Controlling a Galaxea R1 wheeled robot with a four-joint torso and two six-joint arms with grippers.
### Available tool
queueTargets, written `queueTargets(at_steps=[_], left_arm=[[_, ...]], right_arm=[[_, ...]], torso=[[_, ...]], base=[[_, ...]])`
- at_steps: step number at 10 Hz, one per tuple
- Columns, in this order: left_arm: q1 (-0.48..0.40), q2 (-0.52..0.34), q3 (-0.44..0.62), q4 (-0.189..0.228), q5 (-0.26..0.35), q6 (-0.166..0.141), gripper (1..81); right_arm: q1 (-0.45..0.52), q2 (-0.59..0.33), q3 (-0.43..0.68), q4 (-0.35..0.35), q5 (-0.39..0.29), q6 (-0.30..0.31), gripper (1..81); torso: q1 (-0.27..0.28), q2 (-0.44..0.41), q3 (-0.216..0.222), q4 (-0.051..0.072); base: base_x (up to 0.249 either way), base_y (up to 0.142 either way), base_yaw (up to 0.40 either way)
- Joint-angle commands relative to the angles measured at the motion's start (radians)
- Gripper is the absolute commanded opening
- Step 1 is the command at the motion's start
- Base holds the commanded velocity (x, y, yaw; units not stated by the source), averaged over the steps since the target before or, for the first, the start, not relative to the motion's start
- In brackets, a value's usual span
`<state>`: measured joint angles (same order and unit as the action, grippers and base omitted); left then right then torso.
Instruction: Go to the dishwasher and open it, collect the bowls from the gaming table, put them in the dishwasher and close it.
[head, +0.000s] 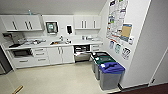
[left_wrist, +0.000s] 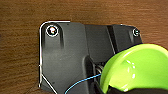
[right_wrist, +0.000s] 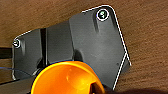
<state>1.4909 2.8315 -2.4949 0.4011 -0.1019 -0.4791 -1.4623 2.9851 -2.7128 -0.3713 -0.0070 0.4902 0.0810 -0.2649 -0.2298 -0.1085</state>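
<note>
We carry two bowls. The lime-green bowl (left_wrist: 135, 67) sits at the left pincer (left_wrist: 105, 86), rim toward the wrist camera, hollow open and glossy inside. The orange bowl (right_wrist: 67, 78) sits at the right pincer (right_wrist: 96, 88), also hollow toward the camera. Each bowl appears held at its rim, so we judge both pincers closed on their bowls, though the fingers themselves are hard to make out. Brown wood-grain floor lies beneath both.

Handling, our judgement: small, light, stiff, probably plastic; the shiny surface looks slippery, so a rim pinch could let a bowl swing or slip. The rim remains the only sensible hold; little breakage risk.

Orientation: a round bowl has no long axis; what matters is which way the opening faces, and both face back toward the wrists.

The dishwasher (head: 82, 53) is well ahead of both pincers, under the counter (head: 75, 43) between white cupboard doors (head: 61, 54) and the waste bins (head: 110, 75). Its upper part looks dark, as if a rack shows; we cannot say how far the door stands open
</note>
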Motion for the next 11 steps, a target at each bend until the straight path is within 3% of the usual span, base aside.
queueTargets(at_steps=[1, 11], left_arm=[[-0.046, -0.015, 0.004, -0.007, 0.039, -0.004, 1.0], [-0.046, -0.016, 0.004, -0.007, 0.039, -0.004, 1.0]], right_arm=[[0.055, -0.004, -0.004, -0.006, -0.047, -0.002, 1.0], [0.055, -0.004, -0.004, -0.006, -0.047, -0.002, 1.0]], torso=[[0.0, 0.0, 0.0, 0.0], [0.0, 0.0, 0.0, 0.0]], base=[[0.148, 0.0, 0.0], [0.148, 0.0, 0.0]])
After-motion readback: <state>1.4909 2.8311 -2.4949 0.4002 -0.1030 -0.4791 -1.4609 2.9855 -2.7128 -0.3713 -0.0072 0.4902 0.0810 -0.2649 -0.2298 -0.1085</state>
